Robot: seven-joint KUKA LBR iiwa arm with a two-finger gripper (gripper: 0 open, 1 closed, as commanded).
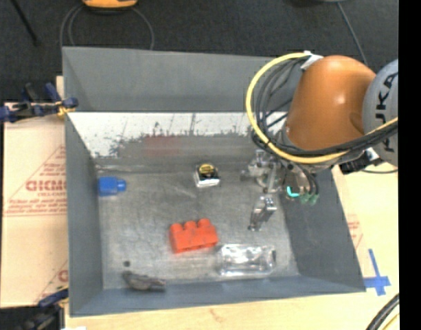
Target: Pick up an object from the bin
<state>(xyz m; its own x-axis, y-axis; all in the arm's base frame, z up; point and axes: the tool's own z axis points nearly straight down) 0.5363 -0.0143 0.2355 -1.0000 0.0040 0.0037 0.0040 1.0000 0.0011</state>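
My gripper hangs low over the right part of the bin floor, under the orange dome, with nothing seen in it. A clear plastic piece lies just below it near the front wall. An orange-red toy brick with studs on top sits to its left in the middle. A small white, black and yellow item stands further back, left of the gripper.
A blue block rests by the left wall. A dark, flat scrap lies at the front left corner. The arm and its cables cover the bin's back right corner.
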